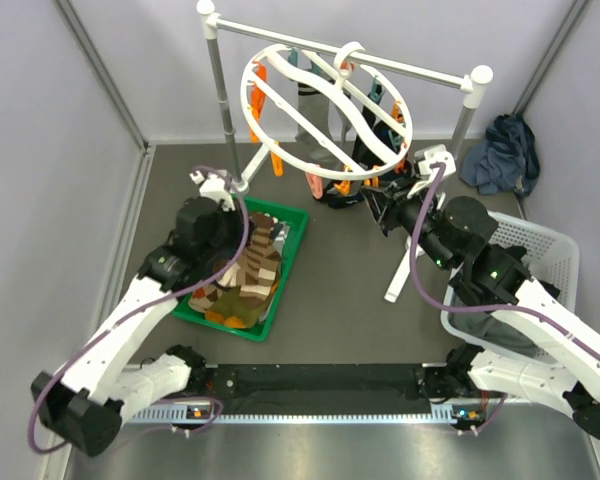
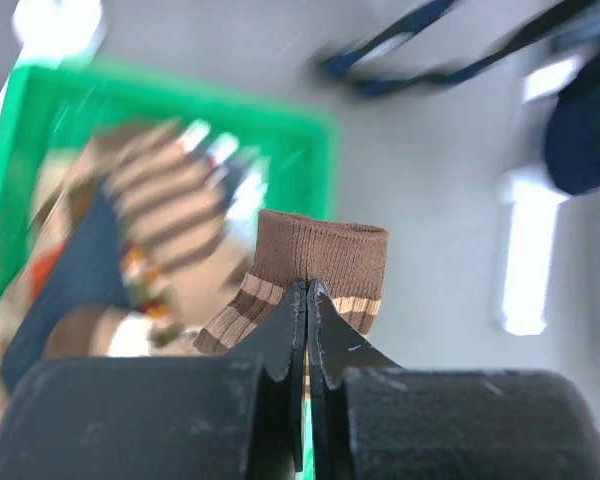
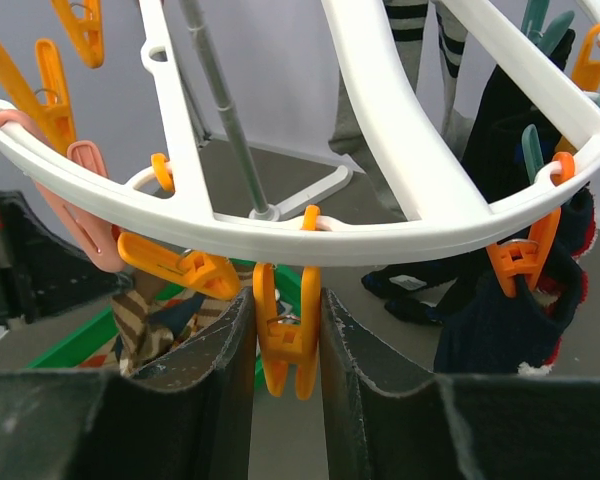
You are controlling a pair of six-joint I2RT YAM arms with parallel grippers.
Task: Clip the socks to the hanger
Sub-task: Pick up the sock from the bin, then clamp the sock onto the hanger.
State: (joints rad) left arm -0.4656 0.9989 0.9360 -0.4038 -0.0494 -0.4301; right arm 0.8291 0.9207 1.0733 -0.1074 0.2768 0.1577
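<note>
The white ring hanger (image 1: 325,110) hangs on the rail with orange clips around its rim. My right gripper (image 1: 375,200) is at its near rim. In the right wrist view my right gripper (image 3: 286,325) is shut on one hanging orange clip (image 3: 286,345), squeezing it from both sides. My left gripper (image 1: 242,238) is over the green tray, and in the left wrist view my left gripper (image 2: 308,290) is shut on the cuff of a brown sock with tan stripes (image 2: 325,250). More socks (image 1: 245,285) lie in the tray. A dark navy sock (image 3: 500,330) and a grey banded sock (image 3: 410,40) hang clipped.
The green tray (image 1: 293,245) sits left of centre. The white-and-grey rail stand (image 1: 220,90) holds the hanger, and one of its feet (image 1: 395,285) is in mid-table. A white lattice basket (image 1: 545,245) stands at the right. A dark blue-grey cloth bundle (image 1: 500,150) lies at the back right.
</note>
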